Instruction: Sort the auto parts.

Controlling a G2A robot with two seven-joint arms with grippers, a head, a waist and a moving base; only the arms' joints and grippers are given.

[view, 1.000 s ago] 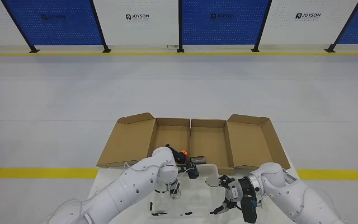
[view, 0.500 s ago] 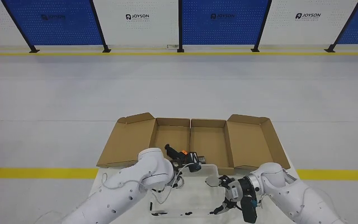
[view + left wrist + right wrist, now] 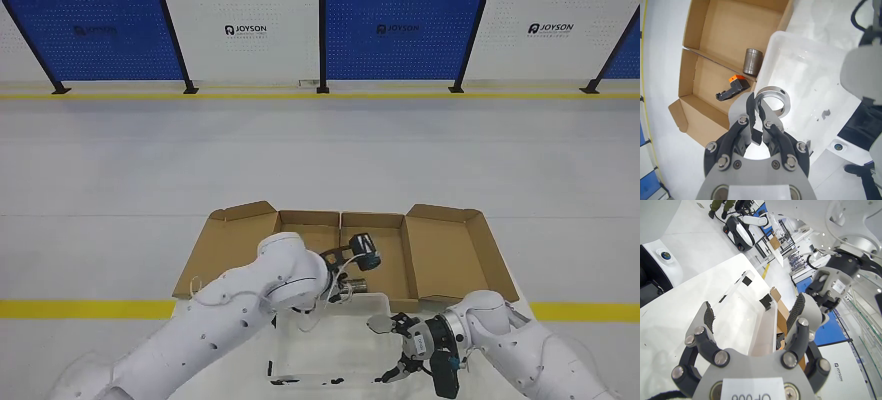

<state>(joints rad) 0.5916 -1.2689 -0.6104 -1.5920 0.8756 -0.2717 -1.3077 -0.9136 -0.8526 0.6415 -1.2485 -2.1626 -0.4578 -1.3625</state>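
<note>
**Mia:** Two grippers, right? What is the left gripper [image 3: 755, 101] doing?

**Sam:** It pinches a ring [image 3: 786, 103]. One finger is inside the ring and one is outside. They squeeze its wall tight.

**Mia:** Where is the ring?

**Sam:** Up in the air, above the bin's [image 3: 765, 55] rim, on the side where the box [image 3: 715, 28] is. It does not touch the bin.

**Mia:** What does the ring look like?

**Sam:** It is shiny metal, with small round holes in it.

**Mia:** And the right gripper [image 3: 753, 313]?

**Sam:** Its fingers are spread wide, and nothing is between them. It hangs near the bin's right side.

**Mia:** Where is the box?

**Sam:** Just beside the bin, on its far side. The flaps are folded out. A wall in the middle splits it into two halves.

**Mia:** What is in it?

**Sam:** A metal cylinder [image 3: 752, 61] sits in one half, close to the bin's wall. A black part [image 3: 732, 89] with an orange end lies in the other half, also near the bin.

**Mia:** What is the bin like?

**Sam:** You can see through it. It has dark marks on its walls. It stands on a white table [image 3: 668, 321].
</note>
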